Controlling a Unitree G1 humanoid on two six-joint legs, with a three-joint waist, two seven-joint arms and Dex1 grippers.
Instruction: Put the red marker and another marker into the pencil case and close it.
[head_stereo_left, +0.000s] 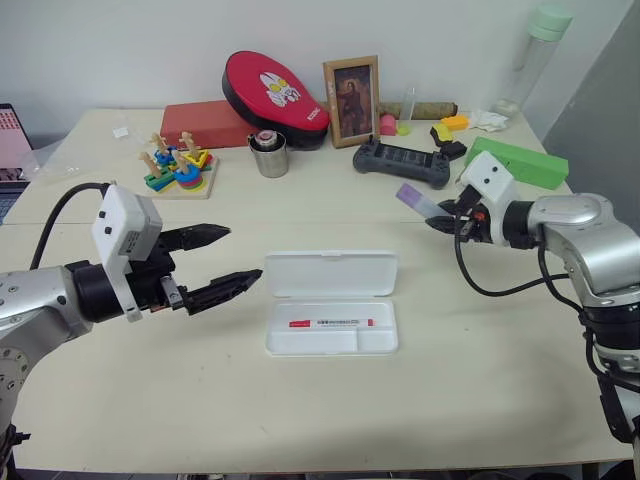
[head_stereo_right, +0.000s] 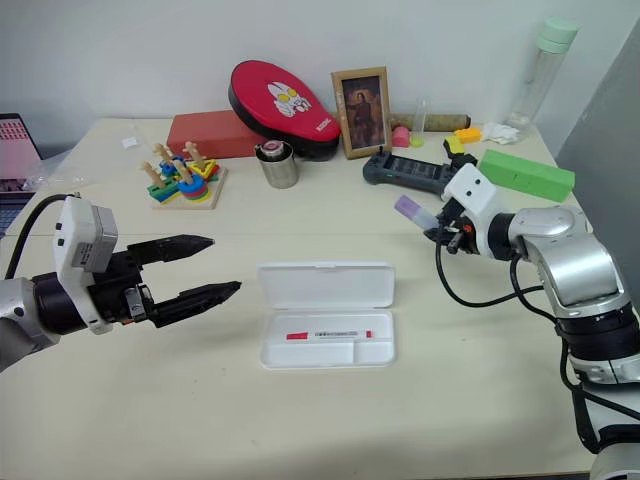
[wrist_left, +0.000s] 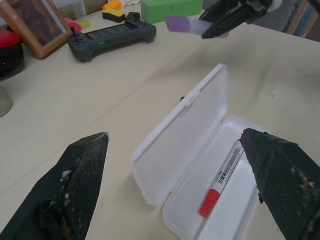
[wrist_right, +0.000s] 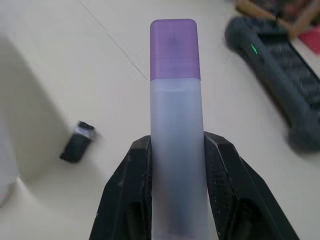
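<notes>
Lilac marker (wrist_right: 175, 115) clamped in right gripper (head_stereo_left: 447, 213), up right of open pencil case (head_stereo_left: 331, 303); red marker (head_stereo_left: 331, 322) already in tray. Left gripper (head_stereo_left: 222, 258) spread, empty. You risk slip: grip near tail.

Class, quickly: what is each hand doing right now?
Left hand: open, holding nothing.
Right hand: closed on the lilac marker.
</notes>
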